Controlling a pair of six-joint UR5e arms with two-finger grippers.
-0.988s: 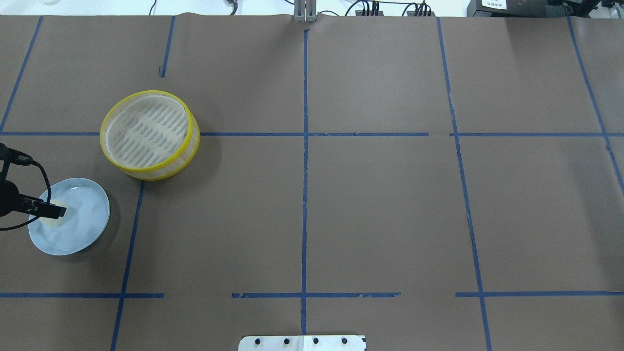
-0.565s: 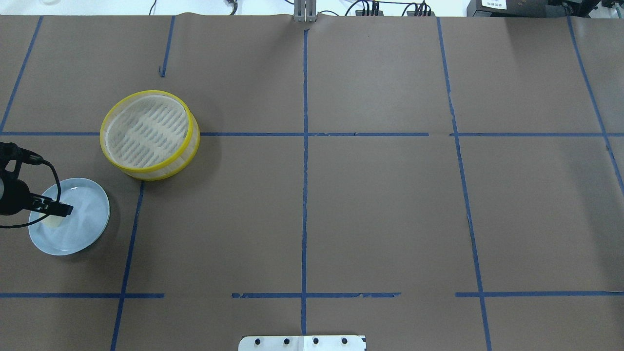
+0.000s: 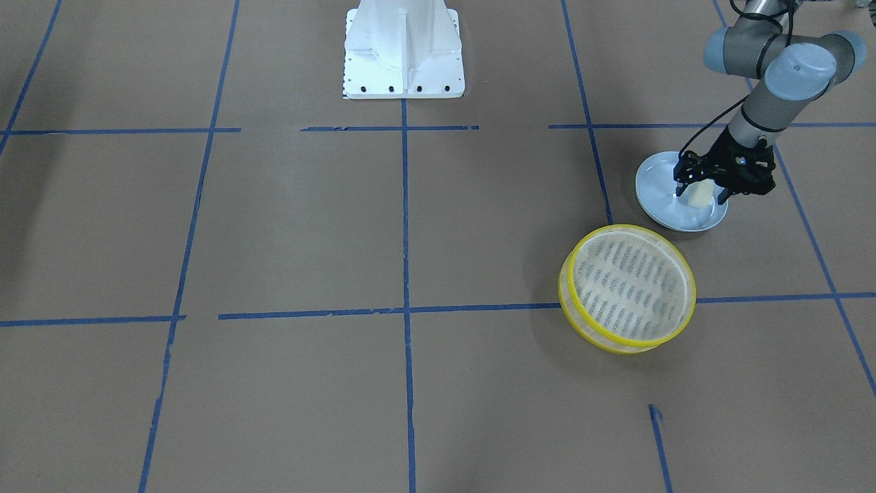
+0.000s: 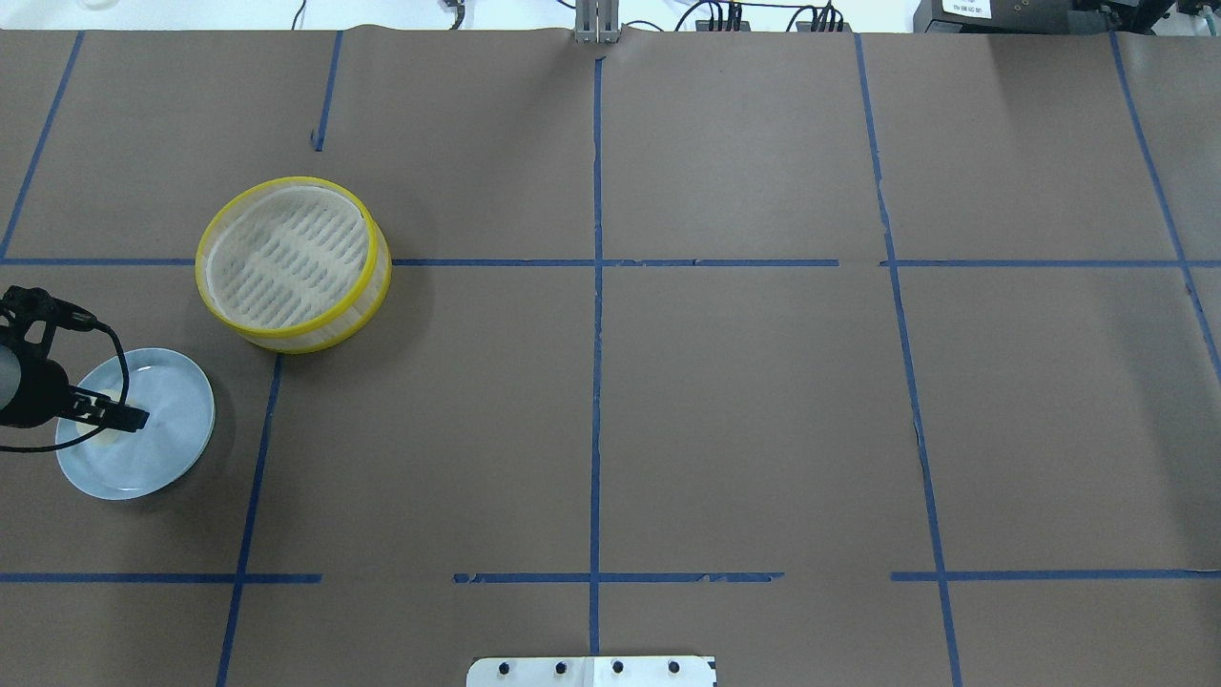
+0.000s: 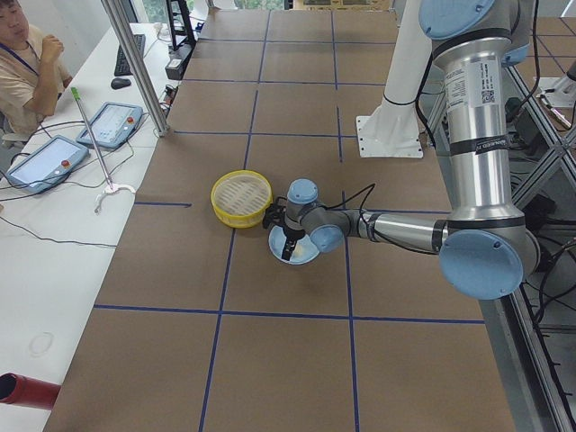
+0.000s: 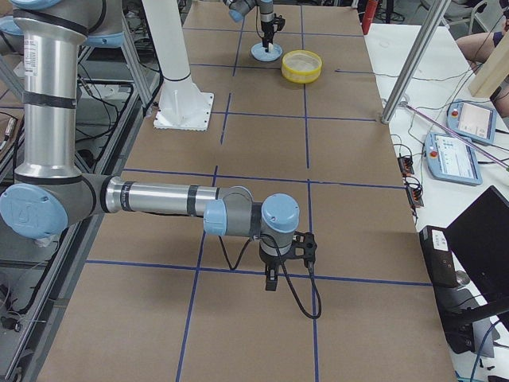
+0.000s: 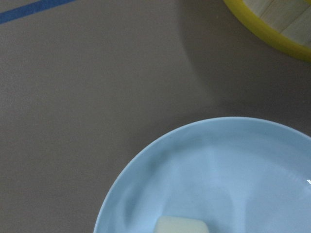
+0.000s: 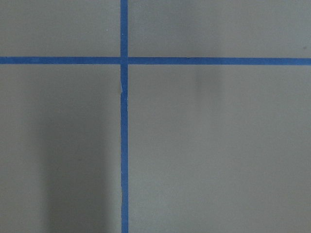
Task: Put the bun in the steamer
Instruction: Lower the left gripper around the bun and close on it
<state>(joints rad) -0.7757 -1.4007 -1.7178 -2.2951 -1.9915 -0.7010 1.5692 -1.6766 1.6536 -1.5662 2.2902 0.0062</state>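
Bun (image 3: pixel 699 193) is seen lying on the pale blue plate (image 3: pixel 655 183), on the robot-side half of it, not yet in the steamer (image 3: pixel 633 229), which sits just beside the plate and apart from it. Left gripper (image 3: pixel 699 198) is lowered over the bun with fingers set wide, one either side. A small gap seems to be left on each side, though contact can't be confirmed at this resolution. In the left wrist view only the bun's top edge (image 7: pixel 181 225) is caught at the frame bottom, so centring is poorly checked. Risks: if the close is made off-centre, the soft bun is likely pushed sideways on the slick plate rather than gripped. If fingertips are too low, the plate can be scraped or dragged. Too much squeeze and the bun is squashed or popped out. If the lift is too shallow, the raised yellow rim can be clipped and the light basket shoved. Right gripper (image 6: pixel 271 280) is parked well away near the other end of the table, and its fingers are open.
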